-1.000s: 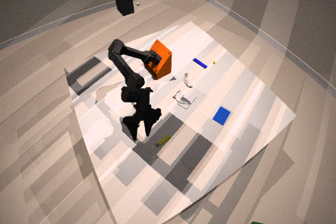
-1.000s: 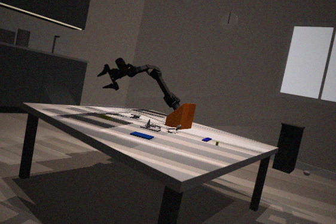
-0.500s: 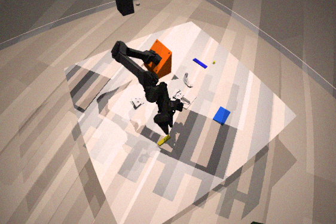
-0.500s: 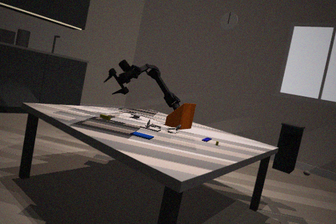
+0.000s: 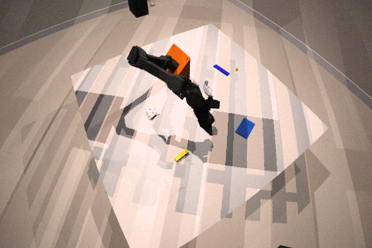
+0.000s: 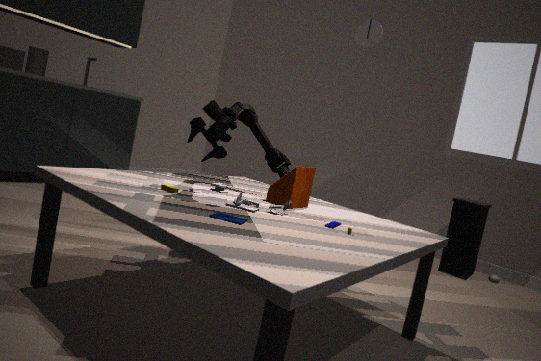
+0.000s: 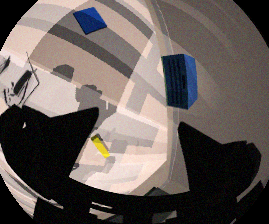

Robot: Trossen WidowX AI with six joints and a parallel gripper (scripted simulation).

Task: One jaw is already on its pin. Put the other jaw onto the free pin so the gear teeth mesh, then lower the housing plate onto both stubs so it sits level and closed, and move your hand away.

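My gripper is open and empty, high above the table; its fingers overlap in the top view. A grey mechanism with an upright part, seemingly the base with the mounted jaw, lies on the table in the exterior view and at the left of the wrist view. The arm mostly hides it in the top view. A loose curved grey piece, seemingly the other jaw, lies near the orange block. A small pale piece with dark spots, possibly the housing plate, lies apart. Pins and teeth are too small to tell.
An orange wedge block stands by the arm's base. A blue plate, a yellow bar, a dark-blue strip and a tiny yellow piece lie on the table.
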